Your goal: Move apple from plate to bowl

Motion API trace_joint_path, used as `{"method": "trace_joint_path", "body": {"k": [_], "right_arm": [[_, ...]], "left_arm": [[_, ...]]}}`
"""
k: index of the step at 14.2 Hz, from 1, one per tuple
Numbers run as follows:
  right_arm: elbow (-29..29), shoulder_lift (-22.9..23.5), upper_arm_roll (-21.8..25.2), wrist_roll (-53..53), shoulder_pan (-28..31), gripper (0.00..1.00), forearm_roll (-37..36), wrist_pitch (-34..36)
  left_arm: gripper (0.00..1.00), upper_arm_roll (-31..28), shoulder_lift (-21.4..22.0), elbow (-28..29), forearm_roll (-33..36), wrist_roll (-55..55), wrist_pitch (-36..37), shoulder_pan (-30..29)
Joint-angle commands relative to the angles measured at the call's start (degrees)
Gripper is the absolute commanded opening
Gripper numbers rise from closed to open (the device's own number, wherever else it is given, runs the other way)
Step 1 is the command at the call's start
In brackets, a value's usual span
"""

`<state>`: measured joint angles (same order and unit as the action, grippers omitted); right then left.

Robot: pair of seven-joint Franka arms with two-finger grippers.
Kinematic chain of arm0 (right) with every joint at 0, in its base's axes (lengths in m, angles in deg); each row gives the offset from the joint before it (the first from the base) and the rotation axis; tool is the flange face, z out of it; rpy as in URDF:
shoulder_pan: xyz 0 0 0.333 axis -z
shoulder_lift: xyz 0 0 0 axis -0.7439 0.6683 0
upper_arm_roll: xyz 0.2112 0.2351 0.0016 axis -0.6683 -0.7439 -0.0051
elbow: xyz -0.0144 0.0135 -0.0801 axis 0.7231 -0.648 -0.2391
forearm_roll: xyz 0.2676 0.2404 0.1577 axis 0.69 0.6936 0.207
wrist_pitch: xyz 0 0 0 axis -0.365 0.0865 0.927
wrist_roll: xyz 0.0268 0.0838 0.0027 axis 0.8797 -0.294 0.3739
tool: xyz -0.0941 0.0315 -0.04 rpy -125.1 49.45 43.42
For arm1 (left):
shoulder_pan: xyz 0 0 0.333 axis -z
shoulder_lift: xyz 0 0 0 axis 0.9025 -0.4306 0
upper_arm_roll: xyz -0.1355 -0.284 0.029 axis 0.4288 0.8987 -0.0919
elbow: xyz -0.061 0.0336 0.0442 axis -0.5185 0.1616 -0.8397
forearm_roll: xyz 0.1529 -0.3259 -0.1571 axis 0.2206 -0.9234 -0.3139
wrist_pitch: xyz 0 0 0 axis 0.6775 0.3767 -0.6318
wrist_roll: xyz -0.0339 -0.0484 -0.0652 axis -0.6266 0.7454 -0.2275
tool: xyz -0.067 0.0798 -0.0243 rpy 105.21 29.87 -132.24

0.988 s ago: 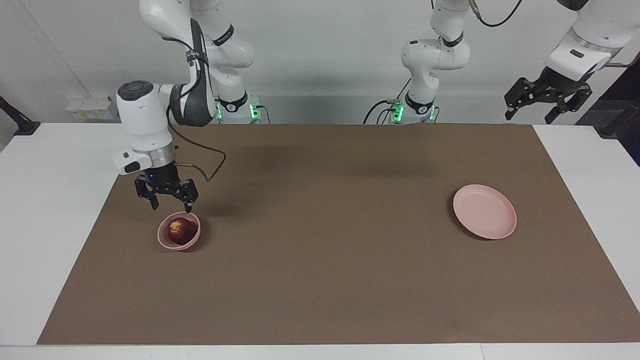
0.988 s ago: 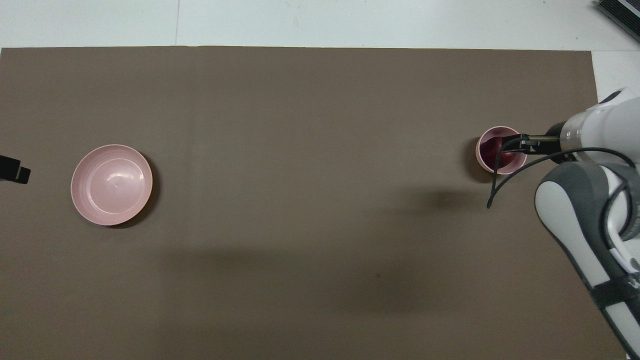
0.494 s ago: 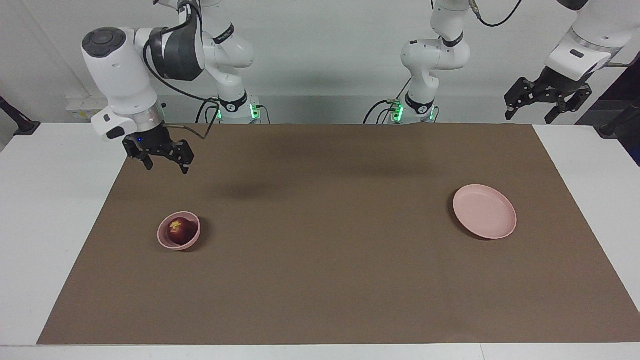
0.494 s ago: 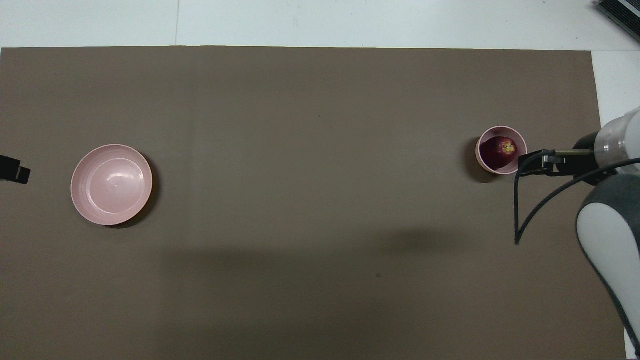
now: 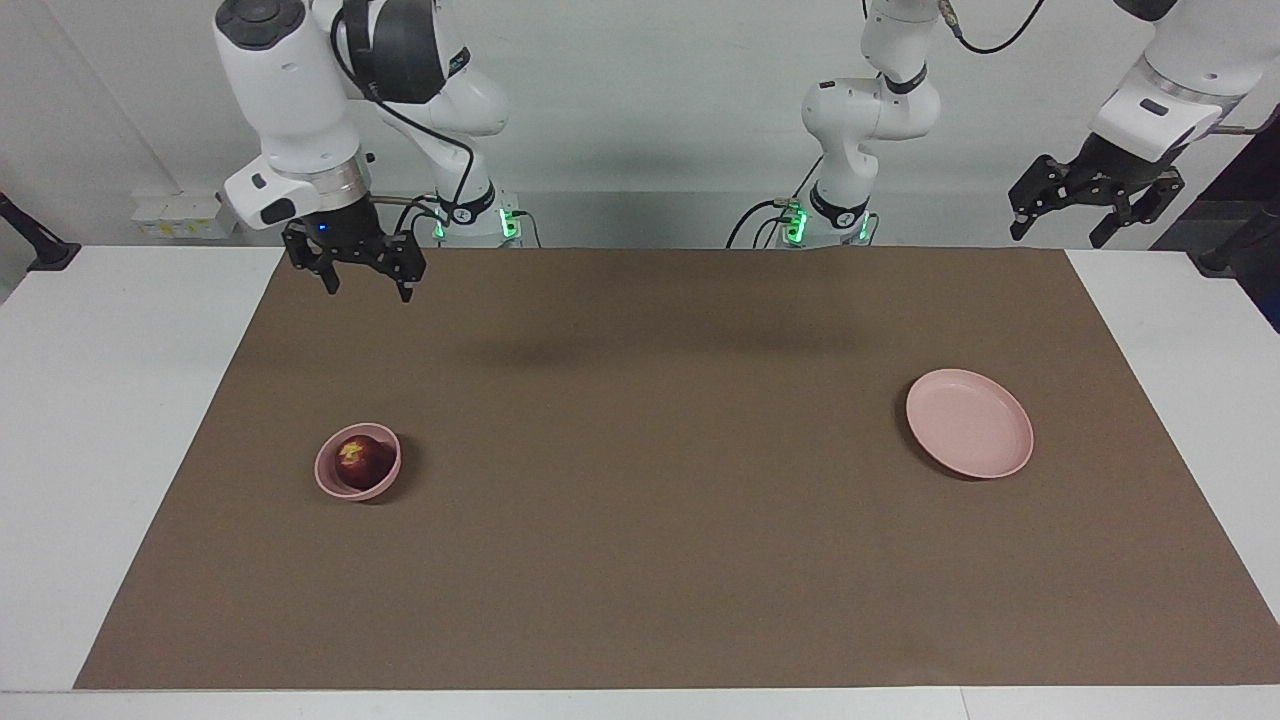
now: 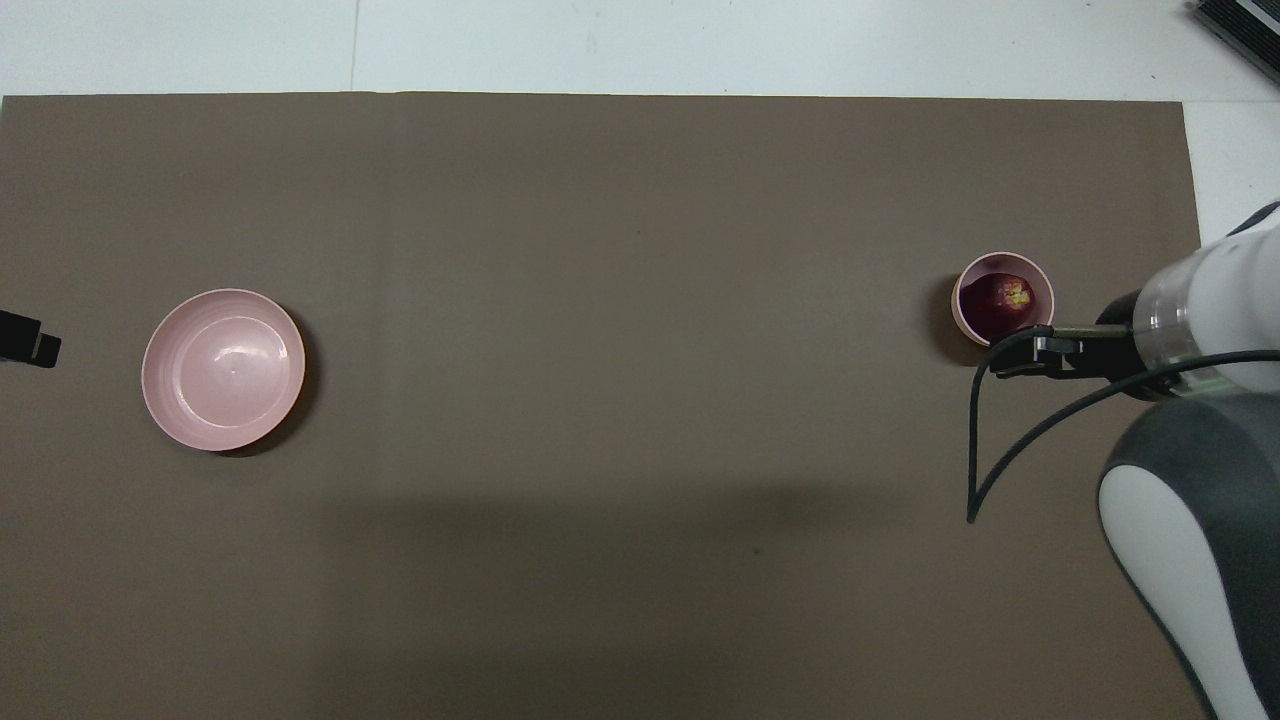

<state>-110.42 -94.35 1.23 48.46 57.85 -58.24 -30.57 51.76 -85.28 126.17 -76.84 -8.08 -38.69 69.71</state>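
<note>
The dark red apple (image 5: pixel 363 461) with a yellow patch lies in the small deep pink bowl (image 5: pixel 329 480) toward the right arm's end of the table; both show in the overhead view, apple (image 6: pixel 1003 299) in bowl (image 6: pixel 966 315). The flat pink plate (image 5: pixel 968 422) is bare toward the left arm's end, also in the overhead view (image 6: pixel 222 369). My right gripper (image 5: pixel 366 288) is open and empty, raised high over the mat just to the robots' side of the bowl, well above it. My left gripper (image 5: pixel 1062 227) is open, raised off the left arm's end of the table, waiting.
A brown mat (image 5: pixel 660 470) covers most of the white table (image 5: pixel 90 420). The right arm's cable (image 6: pixel 985 440) hangs over the mat beside the bowl. Only the left gripper's tip (image 6: pixel 28 340) shows in the overhead view.
My right gripper has risen from just above the bowl and drawn back toward the robots, empty. The apple stays in the bowl. The left arm has not moved.
</note>
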Motion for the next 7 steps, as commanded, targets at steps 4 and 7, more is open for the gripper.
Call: {"method": "trace_joint_path", "body": {"k": [4, 7], "right_arm": [[5.2, 0.8, 4.0, 4.7, -0.1, 1.00, 1.4, 6.8], [7.3, 0.6, 8.7, 4.7, -5.1, 1.00, 0.7, 9.1]], "left_arm": [[1.00, -0.3, 0.3, -0.3, 0.6, -0.6, 1.0, 0.4], [1.00, -0.3, 0.3, -0.3, 0.6, -0.6, 1.0, 0.4]]}}
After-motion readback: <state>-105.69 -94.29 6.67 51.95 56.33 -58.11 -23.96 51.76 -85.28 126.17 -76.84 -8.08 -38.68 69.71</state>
